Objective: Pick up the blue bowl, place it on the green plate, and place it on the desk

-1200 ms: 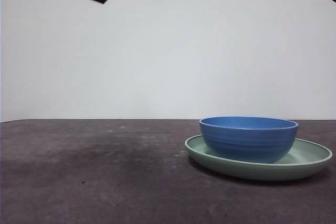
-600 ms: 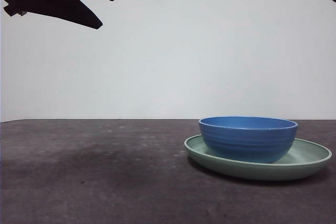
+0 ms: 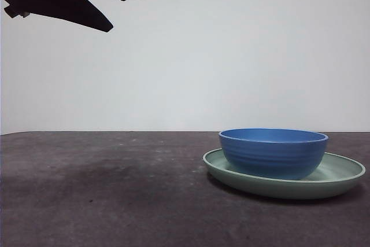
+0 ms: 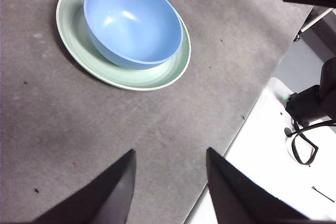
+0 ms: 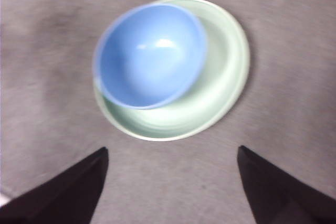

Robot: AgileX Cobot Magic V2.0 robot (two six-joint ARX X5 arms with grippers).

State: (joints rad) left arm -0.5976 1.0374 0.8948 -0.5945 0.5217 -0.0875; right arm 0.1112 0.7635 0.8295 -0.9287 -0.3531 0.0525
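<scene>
Bowl (image 3: 273,152) seated off-centre in plate (image 3: 341,172) on worktop (image 3: 104,189), ready for lifting off. Right hand (image 5: 170,182) spread wide, empty, poised above with bowl just ahead of its jaws. Left hand (image 4: 168,187) also spread, higher and farther off; judged less handy.

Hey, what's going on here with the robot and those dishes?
Nothing is being held right now. The blue bowl sits inside the green plate, off centre toward one side of it, and the plate rests on the desk. Both grippers hover above the table with their jaws open and empty: the left gripper off to one side of the dishes, the right gripper more directly over them. Neither touches the bowl or the plate.
</scene>
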